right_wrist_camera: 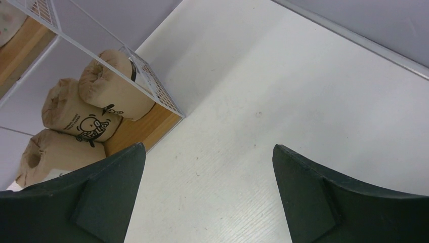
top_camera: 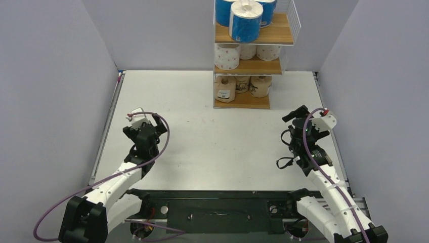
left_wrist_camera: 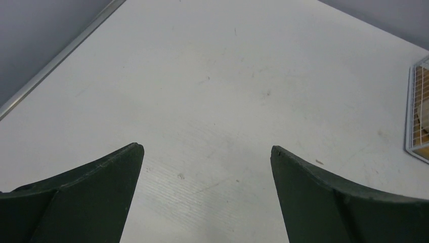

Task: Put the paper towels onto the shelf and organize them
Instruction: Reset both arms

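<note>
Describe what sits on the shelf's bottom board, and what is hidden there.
Three brown kraft rolls sit side by side on the bottom board, the left one showing a label. The board above hides the space behind them.

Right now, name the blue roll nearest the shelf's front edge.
The middle blue roll on the top board; its two neighbours sit behind it.

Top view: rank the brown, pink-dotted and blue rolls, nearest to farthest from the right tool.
1. Brown rolls: bottom board of the shelf, ahead and left of the right tool.
2. White pink-dotted rolls: middle board, one tier up.
3. Blue rolls: top board, highest of the three.
</note>
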